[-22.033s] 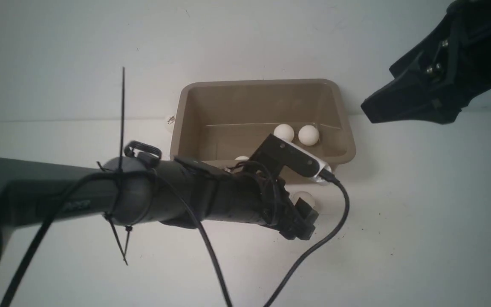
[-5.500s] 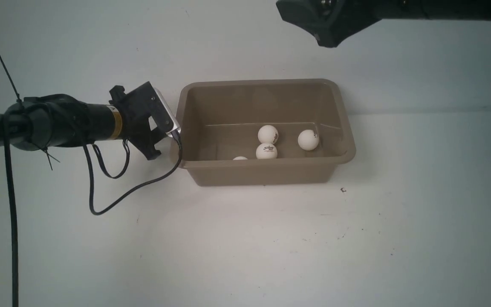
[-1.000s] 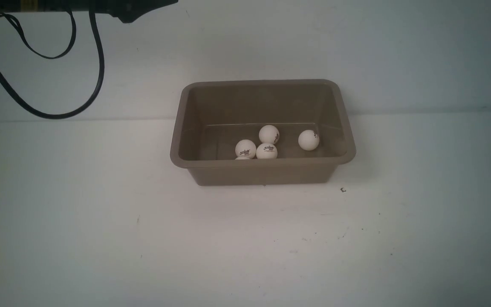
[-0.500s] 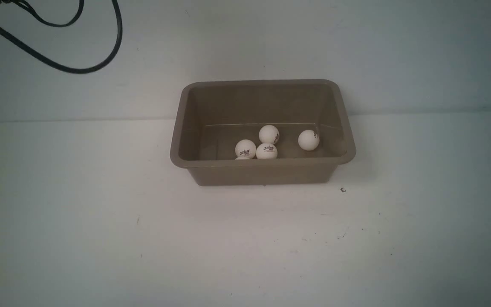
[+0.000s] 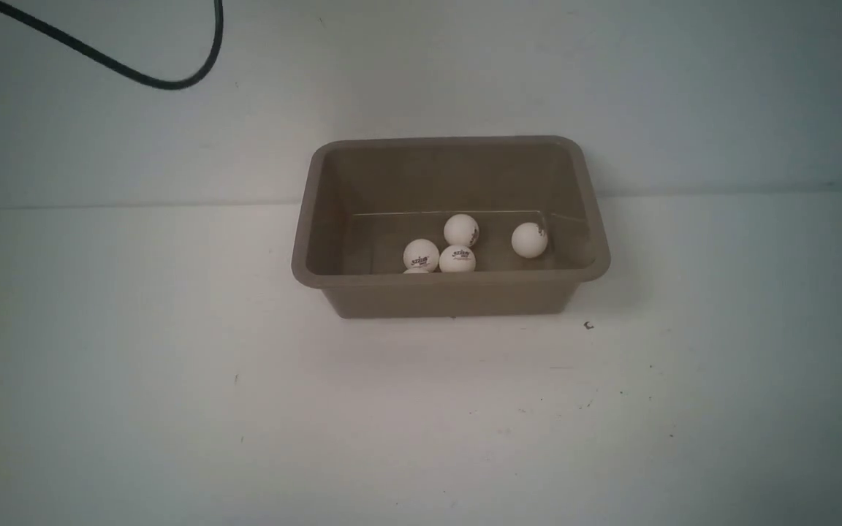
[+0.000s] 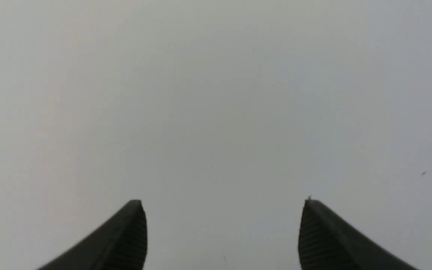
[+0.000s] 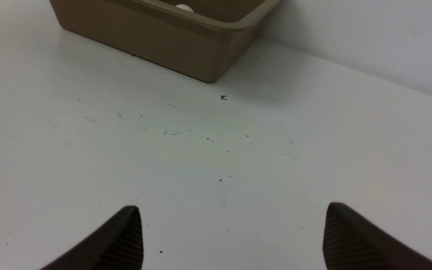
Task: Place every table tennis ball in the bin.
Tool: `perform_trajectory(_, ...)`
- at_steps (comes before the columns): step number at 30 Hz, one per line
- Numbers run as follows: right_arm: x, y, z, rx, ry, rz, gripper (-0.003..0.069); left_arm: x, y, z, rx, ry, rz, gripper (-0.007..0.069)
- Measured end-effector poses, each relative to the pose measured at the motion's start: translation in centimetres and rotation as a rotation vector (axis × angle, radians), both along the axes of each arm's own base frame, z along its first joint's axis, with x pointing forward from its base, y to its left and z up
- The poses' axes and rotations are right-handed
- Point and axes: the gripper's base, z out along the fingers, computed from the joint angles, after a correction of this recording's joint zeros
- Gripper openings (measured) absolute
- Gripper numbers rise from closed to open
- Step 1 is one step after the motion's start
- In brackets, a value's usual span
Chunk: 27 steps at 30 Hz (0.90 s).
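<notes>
A black cable [image 5: 136, 73] loops down from the upper left corner of the front view, hanging in front of a pale wall [image 5: 684, 95]. Only a dark bit of an arm shows in this view, in that same corner. Below it spreads a white bench [image 5: 172, 402], bare on its left side apart from a few tiny dark specks.

In the middle of the bench, close against the wall, sits the bin [image 5: 450, 296], a grey-brown rectangular tub with a flared rim. All the visible balls lie on its floor. Near the front wall, a sliver of one ball [image 5: 416, 270] peeks above the rim. Just behind it sits a second ball [image 5: 421, 255], touching a third ball [image 5: 457, 258] to its right. A fourth ball [image 5: 461, 229] rests just behind those two. A fifth ball [image 5: 529, 239] lies apart from the group, toward the bin's right wall. Each but the sliver shows a small dark logo.

To the right of the bin, a small dark mark [image 5: 588, 326] sits on the bench.

The left pincer [image 6: 221, 202] shows in its wrist view with its jaws spread wide, gripping nothing, facing only a plain pale surface.

The right pincer [image 7: 233, 208] likewise stands wide open and empty, above the speckled bench, with a corner of the bin well ahead of it.
</notes>
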Motion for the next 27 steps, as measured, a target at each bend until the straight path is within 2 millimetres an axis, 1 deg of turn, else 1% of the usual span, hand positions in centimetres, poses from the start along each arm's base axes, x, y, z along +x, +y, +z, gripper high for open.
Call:
perform_trajectory(2,0.0,0.0,0.0,-0.001,0.000,0.000,0.0589,0.0,-0.8,0.1,0.089,-0.021,0.049,0.0489)
perform_trajectory(4,0.0,0.0,0.0,-0.001,0.000,0.000,0.0589,0.2,-1.9,-0.4,0.196,0.009,0.145,0.0489)
perform_trajectory(5,0.0,0.0,0.0,-0.001,0.000,0.000,0.0589,0.2,-1.9,-0.4,0.196,0.009,0.145,0.0489)
perform_trajectory(6,0.0,0.0,0.0,-0.001,0.000,0.000,0.0589,0.4,-2.1,-1.0,0.259,0.070,0.252,0.0489)
perform_trajectory(9,0.0,0.0,0.0,-0.001,0.000,0.000,0.0589,0.1,-2.7,-2.3,0.334,0.231,0.470,0.0489)
perform_trajectory(10,0.0,0.0,0.0,-0.001,0.000,0.000,0.0589,-0.4,-2.6,-3.1,0.348,0.336,0.582,0.0489)
perform_trajectory(11,0.0,0.0,0.0,-0.001,0.000,0.000,0.0589,-0.5,-2.7,-3.3,0.354,0.352,0.591,0.0489)
perform_trajectory(13,0.0,0.0,0.0,-0.001,0.000,0.000,0.0589,-1.5,-2.5,-5.1,0.366,0.558,0.707,0.0489)
perform_trajectory(14,0.0,0.0,0.0,-0.001,0.000,0.000,0.0589,-1.6,-2.4,-5.4,0.357,0.593,0.718,0.0489)
perform_trajectory(15,0.0,0.0,0.0,-0.001,0.000,0.000,0.0589,-2.5,-2.5,-7.1,0.362,0.756,0.715,0.0489)
perform_trajectory(16,0.0,0.0,0.0,-0.001,0.000,0.000,0.0589,-2.6,-2.6,-7.3,0.371,0.769,0.709,0.0489)
perform_trajectory(18,0.0,0.0,0.0,-0.001,0.000,0.000,0.0589,-3.5,-3.4,-8.6,0.375,0.871,0.613,0.0489)
perform_trajectory(19,0.0,0.0,0.0,-0.001,0.000,0.000,0.0589,-3.9,-3.8,-8.9,0.386,0.884,0.566,0.0489)
perform_trajectory(22,0.0,0.0,0.0,-0.001,0.000,0.000,0.0589,-5.7,-5.1,-8.8,0.415,0.856,0.419,0.0489)
perform_trajectory(23,0.0,0.0,0.0,-0.001,0.000,-0.001,0.0589,-7.4,-5.9,-8.3,0.393,0.819,0.318,0.0489)
perform_trajectory(25,0.0,0.0,0.0,-0.001,0.000,-0.001,0.0589,-9.2,-5.9,-7.6,0.369,0.789,0.263,0.0489)
perform_trajectory(26,0.0,0.0,0.0,-0.001,0.000,-0.001,0.0589,-10.6,-5.7,-7.2,0.343,0.782,0.236,0.0489)
perform_trajectory(27,0.0,0.0,0.0,-0.001,0.000,-0.001,0.0589,-11.3,-5.6,-7.1,0.328,0.781,0.223,0.0489)
